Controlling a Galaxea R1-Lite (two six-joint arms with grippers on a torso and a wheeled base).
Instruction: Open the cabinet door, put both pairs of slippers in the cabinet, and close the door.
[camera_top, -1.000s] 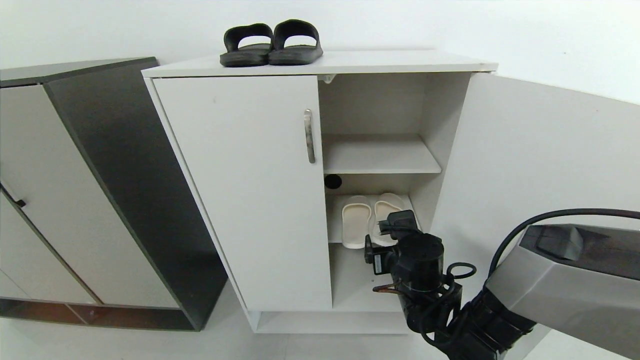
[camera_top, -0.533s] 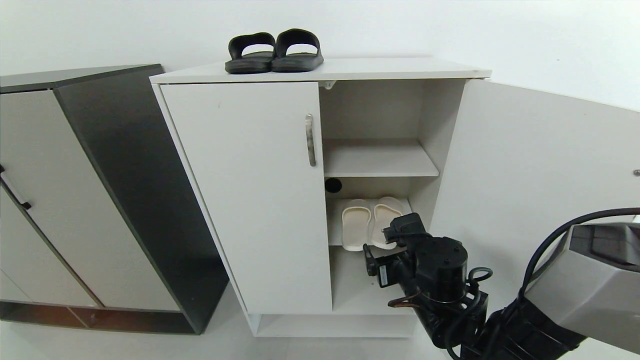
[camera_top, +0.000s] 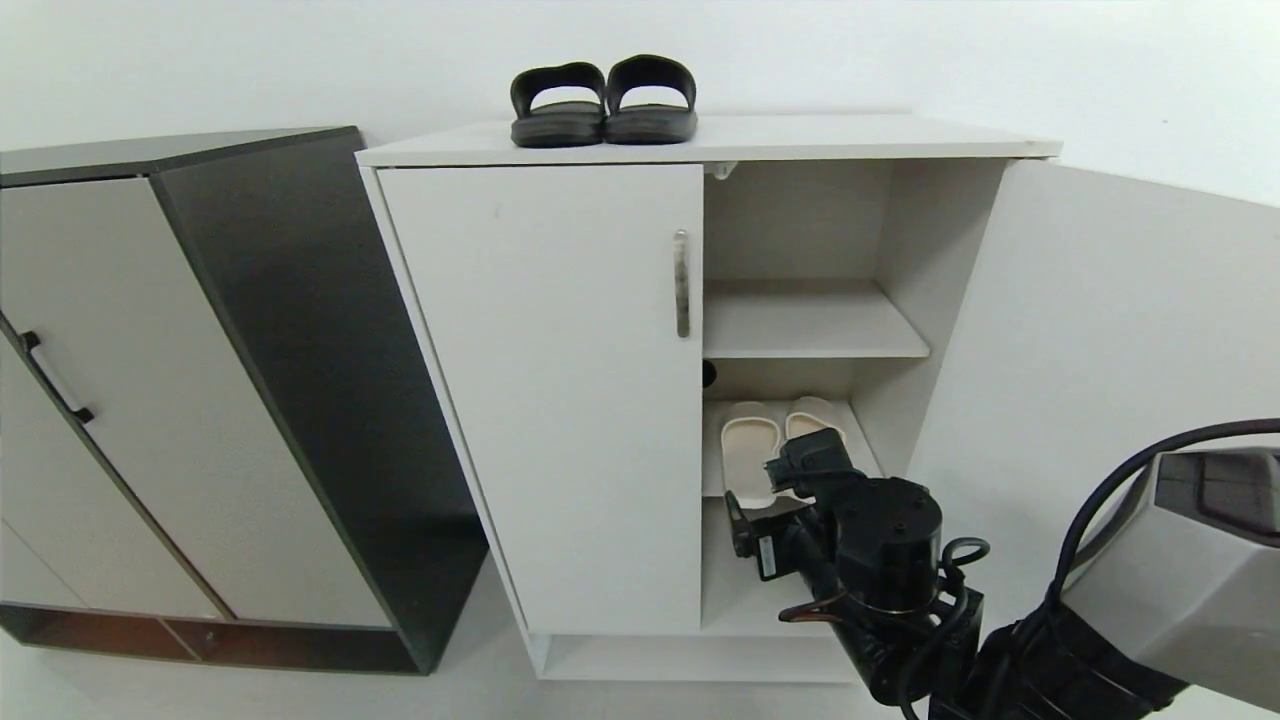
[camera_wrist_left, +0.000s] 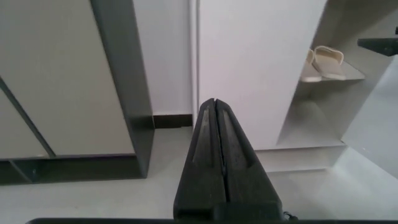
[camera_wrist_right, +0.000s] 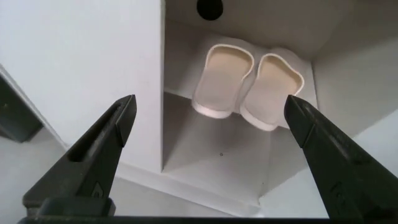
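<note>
I had the right gripper (camera_wrist_right: 210, 106) spread apart facing the white slippers (camera_wrist_right: 249, 87) inside the cabinet (camera_top: 850, 135). Left gripper (camera_wrist_left: 215, 109) was pressed together; black slippers (camera_top: 603, 100) sat on top.

— How does the right arm (camera_top: 1170, 590) sit?
— It comes in from the lower right of the head view. The grey forearm shell sits low, black cables (camera_top: 1110, 480) loop along it, and the round black wrist (camera_top: 888, 540) is angled forward and to the left.
— And the right end effector (camera_top: 775, 487)?
— Spread wide. In the right wrist view its two dark fingers (camera_wrist_right: 99, 155) stand well apart, tips pointing ahead.
— The left end effector (camera_wrist_left: 215, 109)?
— Closed, both fingers pressed flat against each other along their whole length, pointing forward.
</note>
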